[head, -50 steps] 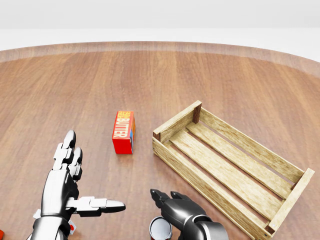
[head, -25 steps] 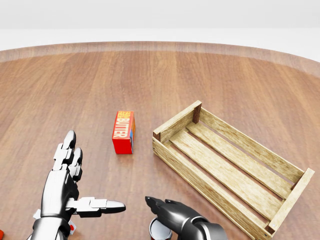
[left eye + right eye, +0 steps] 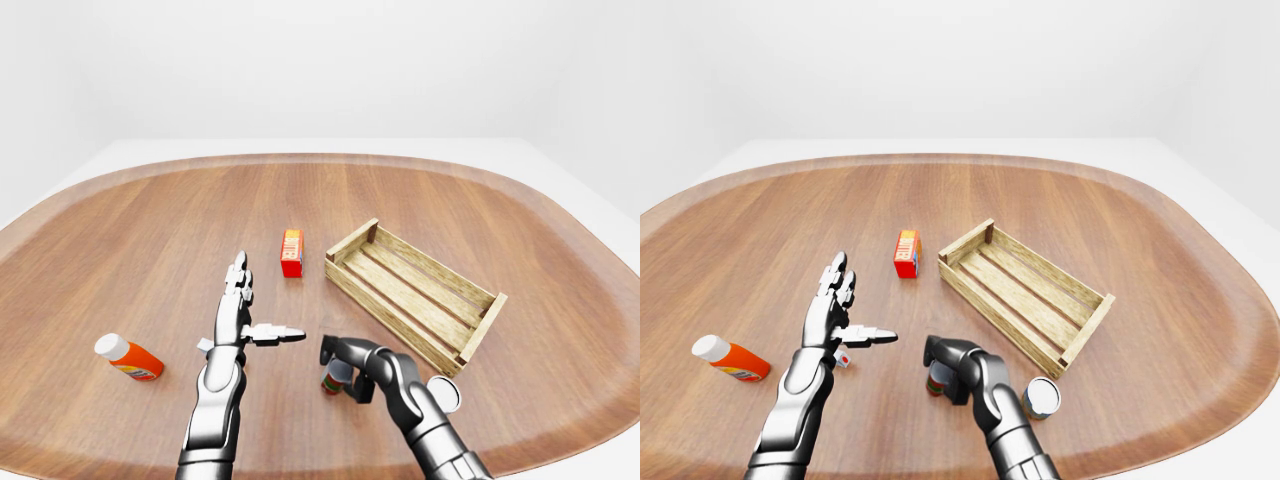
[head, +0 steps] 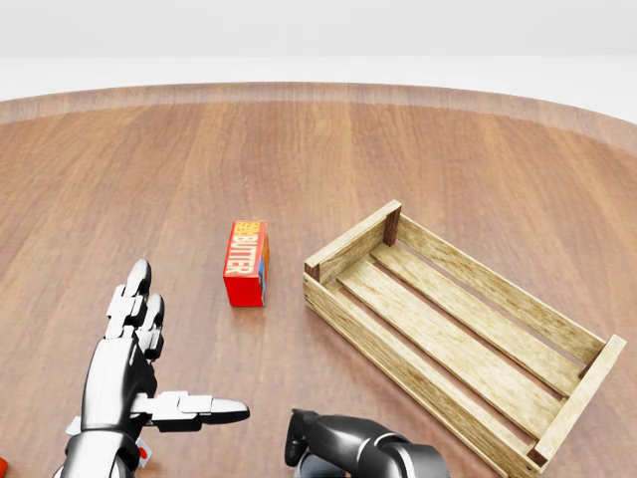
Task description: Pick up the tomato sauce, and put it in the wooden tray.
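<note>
Butter box (image 4: 246, 262) lying flat at table (image 3: 150, 230) centre; orange bottle (image 3: 129, 357) lying at 8 o'clock; grey can (image 3: 1042, 397) at 5 o'clock

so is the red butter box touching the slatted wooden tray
Apart. The head view shows bare tabletop between the red butter box and the slatted wooden tray's near corner.

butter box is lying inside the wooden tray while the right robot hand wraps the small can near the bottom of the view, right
Not quite. In the left-eye view the butter box lies on the table, left of the wooden tray and apart from it, not inside. The rest holds: the right robot hand wraps the small can near the bottom.
</note>
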